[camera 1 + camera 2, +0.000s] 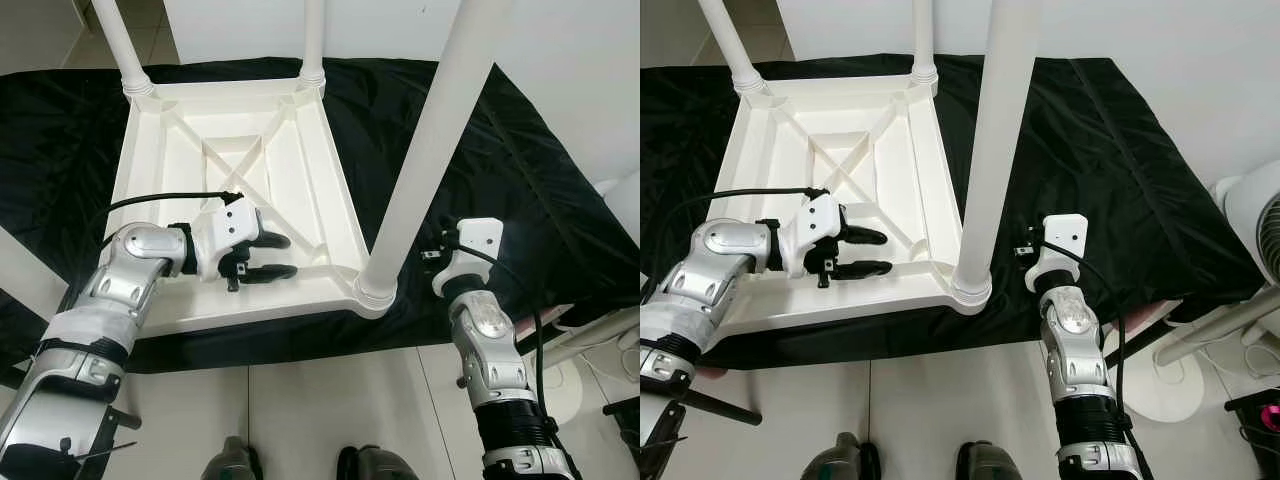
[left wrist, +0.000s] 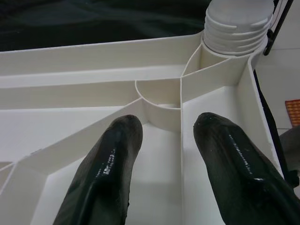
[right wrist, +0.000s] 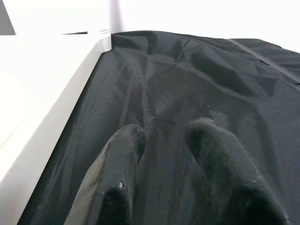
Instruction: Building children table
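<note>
Children table [image 1: 235, 165] lies upside down on the black cloth [image 1: 500, 190] in front of me, ribbed underside facing up; white plastic, cross ribs splitting the underside into open compartments; nothing sits in any of them apart from my own fingers. Four legs in their corner sockets: near-right leg [image 1: 430, 150] upright and closest to me, near-left leg partly behind my left arm, far-left leg [image 1: 120, 40] and far-right leg [image 1: 313, 35] standing at the back corners. My left pincer [image 1: 280, 257] is inside the near edge of the underside, fingers [image 2: 110, 164] spread apart, one on each side of a thin rib, gripping nothing; ahead of the tips a curved rib, then the threaded socket collar [image 2: 239, 23] of the near-right leg. My right pincer [image 3: 164, 136] hovers low over the black cloth just right of the table's edge, fingers slightly apart, empty; tiled floor [image 1: 300, 410] below the cloth's near hem.
</note>
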Tool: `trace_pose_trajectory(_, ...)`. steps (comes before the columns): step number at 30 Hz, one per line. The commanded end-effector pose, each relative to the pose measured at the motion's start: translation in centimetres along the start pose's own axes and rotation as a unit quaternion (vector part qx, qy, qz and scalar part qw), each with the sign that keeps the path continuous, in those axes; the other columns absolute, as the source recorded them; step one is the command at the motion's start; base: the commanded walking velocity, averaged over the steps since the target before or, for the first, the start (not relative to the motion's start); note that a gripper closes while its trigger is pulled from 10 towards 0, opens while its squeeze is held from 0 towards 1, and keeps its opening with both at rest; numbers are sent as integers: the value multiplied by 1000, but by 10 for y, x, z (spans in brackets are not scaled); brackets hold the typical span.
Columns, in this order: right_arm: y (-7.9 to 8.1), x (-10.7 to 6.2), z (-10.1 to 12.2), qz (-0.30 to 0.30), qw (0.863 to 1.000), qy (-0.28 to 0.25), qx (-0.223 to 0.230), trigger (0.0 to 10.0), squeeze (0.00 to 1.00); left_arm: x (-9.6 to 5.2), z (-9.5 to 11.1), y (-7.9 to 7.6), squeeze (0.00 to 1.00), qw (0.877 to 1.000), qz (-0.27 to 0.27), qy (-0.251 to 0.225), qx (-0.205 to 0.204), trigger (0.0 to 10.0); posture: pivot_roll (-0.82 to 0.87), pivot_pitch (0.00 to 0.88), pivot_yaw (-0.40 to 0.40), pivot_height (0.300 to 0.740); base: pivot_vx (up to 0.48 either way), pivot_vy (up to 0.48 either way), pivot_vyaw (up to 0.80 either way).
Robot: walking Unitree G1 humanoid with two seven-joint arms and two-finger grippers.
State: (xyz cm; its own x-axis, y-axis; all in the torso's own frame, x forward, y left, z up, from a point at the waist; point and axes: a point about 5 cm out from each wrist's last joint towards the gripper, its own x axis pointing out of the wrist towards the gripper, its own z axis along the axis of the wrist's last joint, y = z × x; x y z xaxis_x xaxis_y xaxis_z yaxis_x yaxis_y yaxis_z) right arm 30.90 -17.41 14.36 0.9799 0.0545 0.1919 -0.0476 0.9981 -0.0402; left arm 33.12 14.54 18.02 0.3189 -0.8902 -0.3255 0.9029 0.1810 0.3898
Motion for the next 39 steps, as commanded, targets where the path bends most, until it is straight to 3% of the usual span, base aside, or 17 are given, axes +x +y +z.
trace_pose_trajectory(1, -5, -4, -5, -13, 1000, 6, 6, 10000, 63, -4, 3, 15, 0, 989, 147, -2, -3, 10000, -64, 73, 35, 740, 0, 0, 0)
trace_pose_trajectory(2, -5, -4, -5, -13, 1000, 6, 6, 10000, 63, -4, 3, 15, 0, 989, 147, -2, -3, 10000, -64, 73, 35, 740, 0, 0, 0)
trace_pose_trajectory(3, -6, -5, -4, -13, 1000, 3, 11, 10000, 1000, -7, 6, 16, 0, 987, 159, -12, -11, 10000, -66, 68, 38, 740, 0, 0, 0)
trace_pose_trajectory(4, -9, -8, -3, -10, 1000, -2, 17, 10000, 1000, -9, 8, 17, 0, 985, 168, -16, -41, 10000, -66, 59, 40, 740, 0, 0, 0)
trace_pose_trajectory(11, -17, -23, 3, 33, 999, -14, 34, 10000, 1000, -19, 12, 7, 0, 978, 194, -32, -74, 10000, -69, 52, 34, 740, 0, 0, 0)
trace_pose_trajectory(15, -32, -40, 11, 94, 994, -2, 48, 10000, 1000, -26, 16, -2, 0, 964, 241, -49, -100, 10000, -69, 46, 26, 740, 0, 0, 0)
trace_pose_trajectory(16, -33, -45, 13, 127, 991, 7, 42, 10000, 0, -27, 18, -3, 0, 962, 248, -51, -105, 10000, -71, 44, 27, 740, 0, 0, 0)
trace_pose_trajectory(19, -40, -57, 16, 181, 983, 22, 21, 10000, 0, -28, 21, -7, 0, 958, 258, -51, -117, 10000, -72, 41, 28, 740, 0, 0, 0)
trace_pose_trajectory(23, -47, -61, 19, 184, 983, 19, 9, 10000, 0, -30, 23, -9, 0, 958, 262, -46, -109, 10000, -72, 41, 28, 740, 0, 0, 0)
trace_pose_trajectory(26, -48, -82, 24, 301, 952, 55, 15, 10000, 0, -32, 24, -15, 0, 954, 267, -38, -131, 10000, -70, 29, 28, 740, 0, 0, 0)
trace_pose_trajectory(28, -45, -88, 26, 343, 937, 69, 16, 10000, 0, -31, 23, -18, 0, 951, 272, -31, -141, 10000, -68, 21, 30, 740, 0, 0, 0)
trace_pose_trajectory(33, -33, -87, 25, 387, 919, 76, 21, 10000, 0, -26, 21, -19, 0, 951, 270, -20, -151, 10000, -68, 13, 31, 740, 0, 0, 0)
trace_pose_trajectory(35, -21, -84, 24, 429, 899, 84, 21, 10000, 0, -19, 20, -23, 0, 950, 266, -13, -163, 10000, -61, 2, 33, 740, 0, 0, 0)
trace_pose_trajectory(39, -14, -73, 21, 432, 899, 77, 7, 10000, 0, -12, 20, -27, 0, 946, 277, -12, -167, 10000, -57, 0, 29, 740, 0, 0, 0)
